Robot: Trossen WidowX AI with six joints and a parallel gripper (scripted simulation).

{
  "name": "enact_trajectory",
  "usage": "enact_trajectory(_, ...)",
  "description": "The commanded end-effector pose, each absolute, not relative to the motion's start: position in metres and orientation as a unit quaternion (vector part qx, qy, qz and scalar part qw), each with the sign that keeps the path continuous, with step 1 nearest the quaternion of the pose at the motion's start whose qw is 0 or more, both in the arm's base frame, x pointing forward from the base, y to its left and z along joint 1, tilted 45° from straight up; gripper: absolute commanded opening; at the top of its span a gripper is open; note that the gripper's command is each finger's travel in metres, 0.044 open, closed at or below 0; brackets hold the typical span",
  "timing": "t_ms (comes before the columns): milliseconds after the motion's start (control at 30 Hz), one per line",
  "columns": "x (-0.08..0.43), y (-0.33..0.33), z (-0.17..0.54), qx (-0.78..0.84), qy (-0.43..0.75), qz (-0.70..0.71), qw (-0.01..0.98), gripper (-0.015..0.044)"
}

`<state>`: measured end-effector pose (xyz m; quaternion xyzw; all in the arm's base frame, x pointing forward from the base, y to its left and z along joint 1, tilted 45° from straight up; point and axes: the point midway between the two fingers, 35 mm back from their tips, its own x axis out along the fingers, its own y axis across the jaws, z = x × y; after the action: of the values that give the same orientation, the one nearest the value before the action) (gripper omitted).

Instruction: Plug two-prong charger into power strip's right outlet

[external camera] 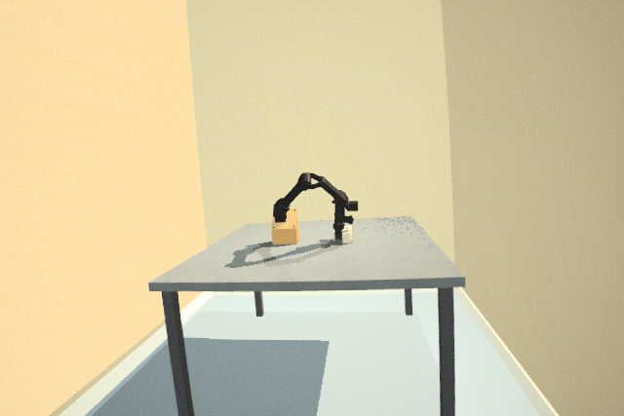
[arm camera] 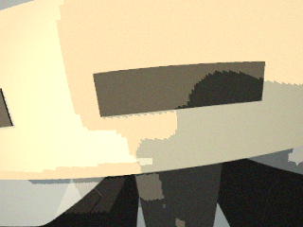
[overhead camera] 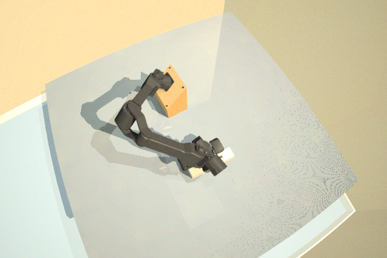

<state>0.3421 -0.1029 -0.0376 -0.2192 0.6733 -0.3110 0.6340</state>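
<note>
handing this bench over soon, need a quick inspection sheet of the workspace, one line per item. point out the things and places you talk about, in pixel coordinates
surface: grey table (overhead camera: 265, 108) (external camera: 307, 284), shadows across it, dark speckling towards one corner
job's things: pale power strip (overhead camera: 228, 154) (external camera: 346, 236) (arm camera: 166, 38) on the table, dark slots in its top; charger cannot be made out
clutter: nothing seen
grippers: gripper (overhead camera: 204, 167) (external camera: 338, 238) (arm camera: 169, 159) down at the strip, open or shut cannot be told
cables: nothing seen
surroundings: orange block (overhead camera: 176, 92) (external camera: 286, 236) at the arm's base, plain walls (overhead camera: 109, 14) (external camera: 312, 74), pale blue floor (overhead camera: 25, 170) (external camera: 377, 351)
</note>
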Motion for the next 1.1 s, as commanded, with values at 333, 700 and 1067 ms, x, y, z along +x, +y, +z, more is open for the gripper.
enact_trajectory(333, 0.3422, -0.1029, -0.0375, -0.219, 0.672, -0.312, 0.636, 0.044)
enact_trajectory(700, 0.3392, -0.1026, -0.0378, -0.218, 0.669, -0.313, 0.638, 0.044)
enact_trajectory(1067, 0.3362, -0.1023, -0.0381, -0.218, 0.667, -0.314, 0.64, 0.044)
